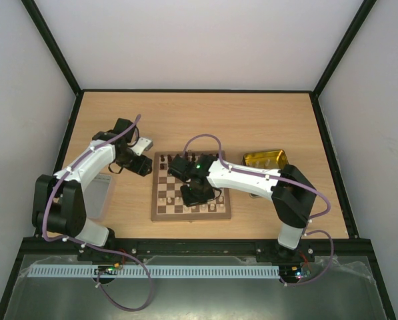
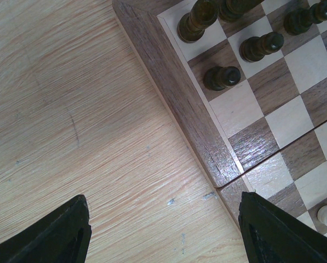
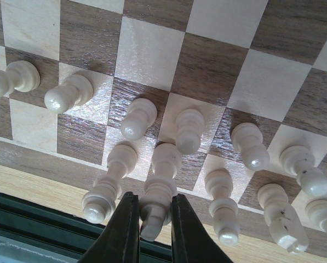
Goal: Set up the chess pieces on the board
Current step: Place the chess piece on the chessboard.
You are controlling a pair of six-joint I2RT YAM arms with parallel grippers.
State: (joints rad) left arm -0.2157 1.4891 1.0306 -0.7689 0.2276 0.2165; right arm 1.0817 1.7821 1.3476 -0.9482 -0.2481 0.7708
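Our right fingers (image 3: 124,233) are clamped on a tall cream piece (image 3: 162,181), which stands in the row nearest the arms, at about 6 o'clock on the board (image 3: 152,49). We judge it is being seated on its square or is about to be let go. Around it the other cream pieces (image 3: 70,94) stand upright in two rows along that near edge, a few squares looking unfilled towards 9 o'clock.

Our left fingers (image 2: 48,235) stand wide apart with nothing between them. They hang over the bare table (image 2: 70,109) just beside the board's edge, at roughly 10 o'clock from its centre. Past them, the dark pieces (image 2: 222,76) stand upright on the far corner squares.

From above, our right arm hides much of the middle of the board, so we cannot count either set. A yellow tray (image 1: 265,159) lies at 2 o'clock from the board. We judge the setup well advanced: both camps are mostly on their home rows, and what remains is releasing this piece and filling any gaps.
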